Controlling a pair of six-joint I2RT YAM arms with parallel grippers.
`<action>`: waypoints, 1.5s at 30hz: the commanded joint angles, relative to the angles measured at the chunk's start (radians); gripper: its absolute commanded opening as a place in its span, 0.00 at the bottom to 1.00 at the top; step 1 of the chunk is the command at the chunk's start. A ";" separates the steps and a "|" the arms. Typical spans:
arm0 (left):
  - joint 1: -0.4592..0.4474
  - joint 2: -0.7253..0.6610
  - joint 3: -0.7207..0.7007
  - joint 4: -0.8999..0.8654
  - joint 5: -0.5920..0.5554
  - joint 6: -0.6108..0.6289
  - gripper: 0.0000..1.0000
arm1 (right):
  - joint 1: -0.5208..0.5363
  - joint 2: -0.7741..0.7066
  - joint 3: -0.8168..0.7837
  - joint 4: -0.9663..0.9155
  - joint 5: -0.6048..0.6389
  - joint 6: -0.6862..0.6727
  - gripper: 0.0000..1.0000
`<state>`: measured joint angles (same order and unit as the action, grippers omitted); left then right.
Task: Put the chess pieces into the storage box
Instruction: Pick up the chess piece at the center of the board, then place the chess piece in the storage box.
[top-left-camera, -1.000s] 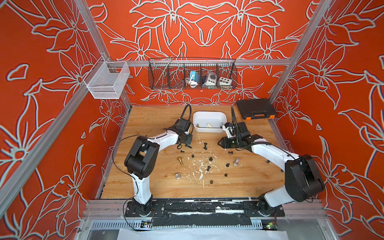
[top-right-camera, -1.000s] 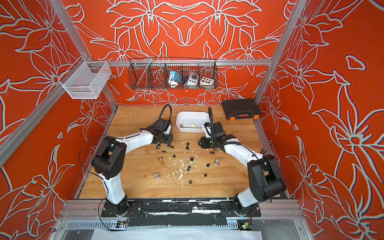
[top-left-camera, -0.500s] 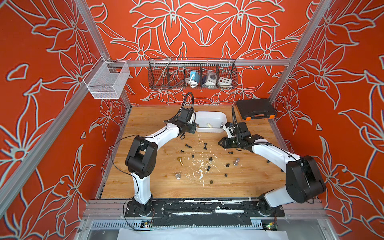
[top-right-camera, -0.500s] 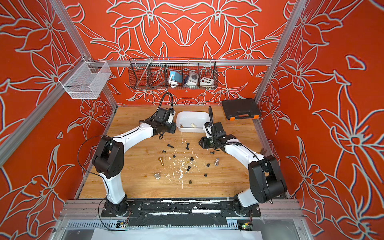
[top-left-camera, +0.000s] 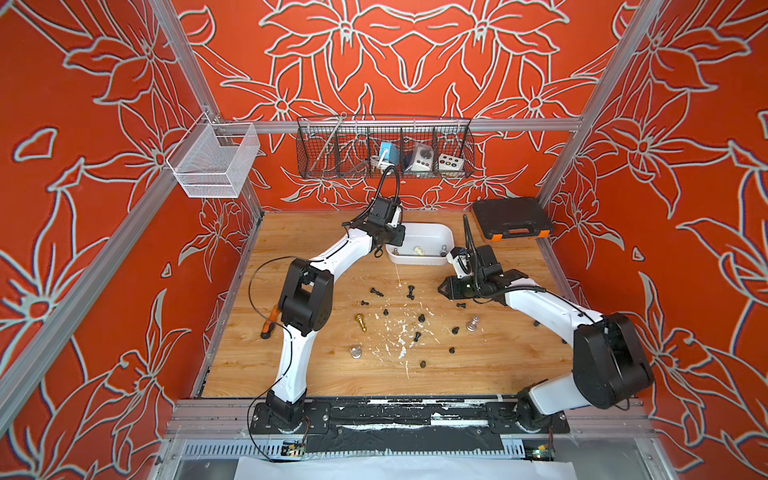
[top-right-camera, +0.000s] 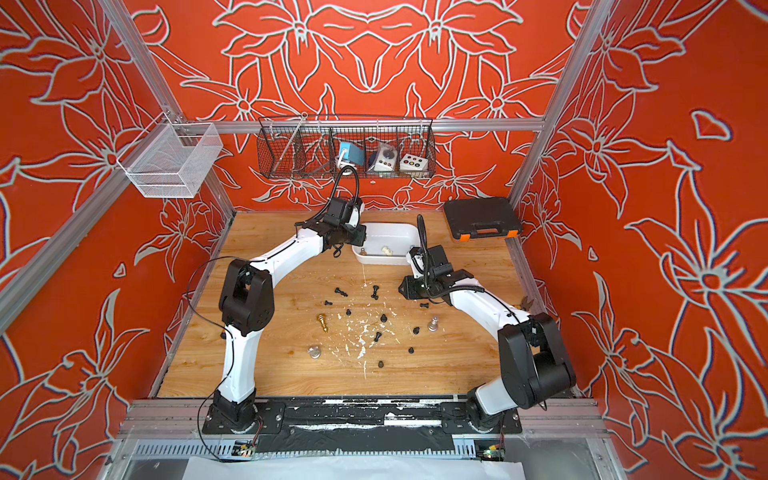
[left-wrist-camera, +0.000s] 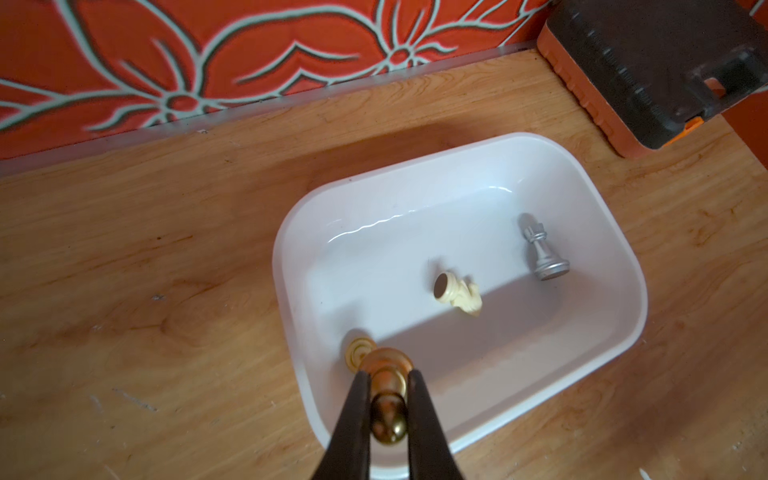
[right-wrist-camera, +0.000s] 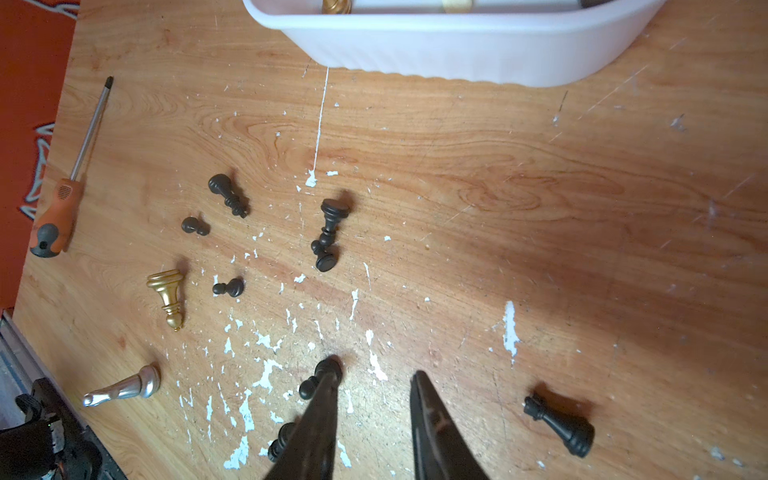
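White storage box (left-wrist-camera: 415, 195); gold piece (left-wrist-camera: 386, 380), cream piece (left-wrist-camera: 459, 296), silver piece (left-wrist-camera: 542, 253); black pieces (right-wrist-camera: 330, 232); wood-grain table (left-wrist-camera: 166, 249); orange walls (top-left-camera: 395, 50), pale floral outlines.

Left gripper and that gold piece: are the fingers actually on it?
Touching. In the left wrist view both fingers of the left gripper press against the sides of the gold chess piece, with no gap on either side.

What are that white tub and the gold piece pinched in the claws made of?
The storage box looks like glossy white plastic: light glints along its smooth, moulded, rounded walls. The gold chess piece in the left gripper has a shiny metallic finish with bright highlights. Whether it is solid metal or coated plastic, I cannot tell.
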<state>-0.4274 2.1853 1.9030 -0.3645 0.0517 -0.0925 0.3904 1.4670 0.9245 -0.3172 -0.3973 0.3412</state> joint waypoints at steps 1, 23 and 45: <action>-0.007 0.047 0.071 -0.045 0.019 0.012 0.14 | -0.004 -0.036 -0.013 -0.034 0.022 -0.027 0.33; -0.005 0.173 0.138 -0.001 0.007 0.000 0.14 | -0.004 -0.066 -0.007 -0.085 0.026 -0.047 0.32; 0.006 0.202 0.148 0.006 -0.006 -0.005 0.20 | -0.005 -0.098 -0.033 -0.090 0.048 -0.042 0.33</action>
<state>-0.4255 2.3779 2.0293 -0.3717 0.0586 -0.0959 0.3901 1.3891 0.9020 -0.3901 -0.3733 0.3084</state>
